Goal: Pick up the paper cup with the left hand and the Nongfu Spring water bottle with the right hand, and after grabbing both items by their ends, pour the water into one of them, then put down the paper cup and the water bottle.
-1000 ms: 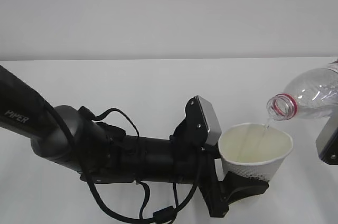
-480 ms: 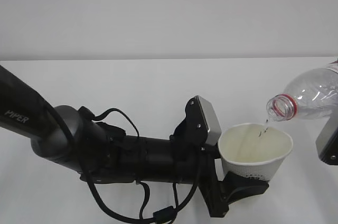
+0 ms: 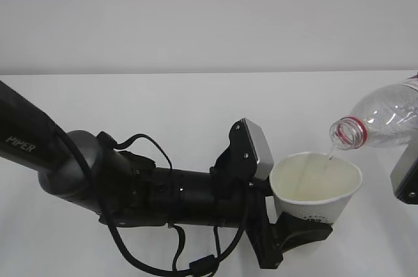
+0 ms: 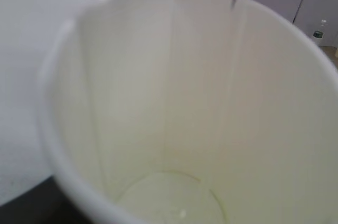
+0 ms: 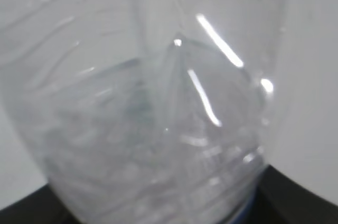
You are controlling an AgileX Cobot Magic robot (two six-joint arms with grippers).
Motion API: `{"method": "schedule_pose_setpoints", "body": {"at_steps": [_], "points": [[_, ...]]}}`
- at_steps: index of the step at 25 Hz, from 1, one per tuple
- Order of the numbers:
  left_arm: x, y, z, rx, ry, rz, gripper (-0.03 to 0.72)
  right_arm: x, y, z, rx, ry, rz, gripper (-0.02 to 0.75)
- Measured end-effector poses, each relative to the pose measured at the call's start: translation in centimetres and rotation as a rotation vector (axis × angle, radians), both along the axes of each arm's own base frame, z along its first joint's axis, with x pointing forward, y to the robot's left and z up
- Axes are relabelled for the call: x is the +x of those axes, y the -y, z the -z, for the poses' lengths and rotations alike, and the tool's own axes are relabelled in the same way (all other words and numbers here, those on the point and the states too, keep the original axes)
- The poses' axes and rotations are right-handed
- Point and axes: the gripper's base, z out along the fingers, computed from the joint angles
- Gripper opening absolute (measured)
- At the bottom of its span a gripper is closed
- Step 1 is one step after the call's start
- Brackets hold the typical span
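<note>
White paper, thin and soft: the cup (image 3: 316, 190) is light, and its wall will fold if it is pressed hard. The left hand (image 3: 297, 232) holds it upright at the base, with the jaws set on both sides of the lowest part, which is the stiffest place to take it. With water (image 3: 330, 157) inside, the cup becomes heavier at the bottom, so I judge the grip low down is the safe one; a wet wall would get weaker.

The bottle (image 3: 382, 119) is clear ribbed plastic, also light and easy to dent, and smooth enough to slip. It lies tilted, its open red-ringed mouth just above the far rim of the cup, not touching it. A thin stream falls from the mouth into the cup. The right hand (image 3: 406, 178) shows only as a grey plate at the edge of the exterior view; the right wrist view is filled by the bottle body, so the jaws seem closed around its lower end, with the dark fingertips showing on either side of it.

In the left wrist view only a little water lies at the bottom of the cup.
</note>
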Motion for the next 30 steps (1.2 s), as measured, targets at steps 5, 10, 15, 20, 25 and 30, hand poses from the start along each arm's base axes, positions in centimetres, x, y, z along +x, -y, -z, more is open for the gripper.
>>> {"method": "schedule_pose_setpoints", "body": {"at_steps": [5,10,15,20,25,30], "points": [[0.00,0.00,0.00,0.000,0.000,0.000,0.531,0.00,0.00,0.00,0.000,0.000,0.000,0.441],[0.00,0.00,0.00,0.000,0.000,0.000,0.531,0.00,0.00,0.00,-0.001,0.000,0.000,0.441],[0.00,0.00,0.00,0.000,0.000,0.000,0.531,0.00,0.00,0.00,-0.002,0.000,0.000,0.441],[0.00,0.00,0.00,0.000,0.000,0.000,0.531,0.00,0.00,0.00,-0.004,0.001,0.000,0.441],[0.00,0.00,0.00,0.000,0.000,0.000,0.531,0.00,0.00,0.00,-0.008,0.001,0.000,0.441],[0.00,0.00,0.00,0.000,0.000,0.000,0.531,0.00,0.00,0.00,-0.008,0.001,0.000,0.441]]}}
